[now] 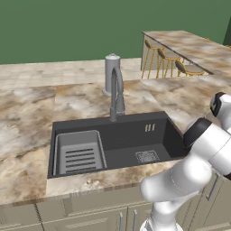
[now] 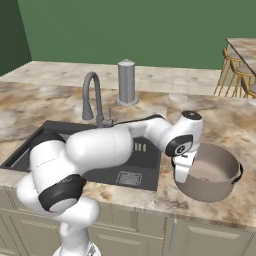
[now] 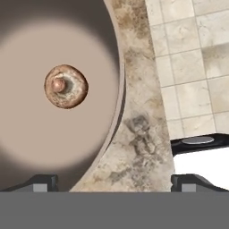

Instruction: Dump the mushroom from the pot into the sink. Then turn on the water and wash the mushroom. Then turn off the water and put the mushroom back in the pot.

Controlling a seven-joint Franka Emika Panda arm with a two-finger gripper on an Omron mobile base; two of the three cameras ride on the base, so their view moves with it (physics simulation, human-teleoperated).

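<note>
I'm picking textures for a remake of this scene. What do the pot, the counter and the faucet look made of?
Pot: probably brushed metal, with a smooth grey-brown sheen. Counter: polished stone, likely marble or granite, with mottled tan veining. Faucet: matte grey metal, by its even tone.

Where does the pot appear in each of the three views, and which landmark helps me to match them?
Left base view: I cannot find the pot; the arm covers the counter right of the sink.
Right base view: the pot stands at middle right, on the counter right of the sink, with the gripper over its near rim.
Hand view: the pot is on the left, the mushroom inside.
Shared landmark: the marble counter.
</note>
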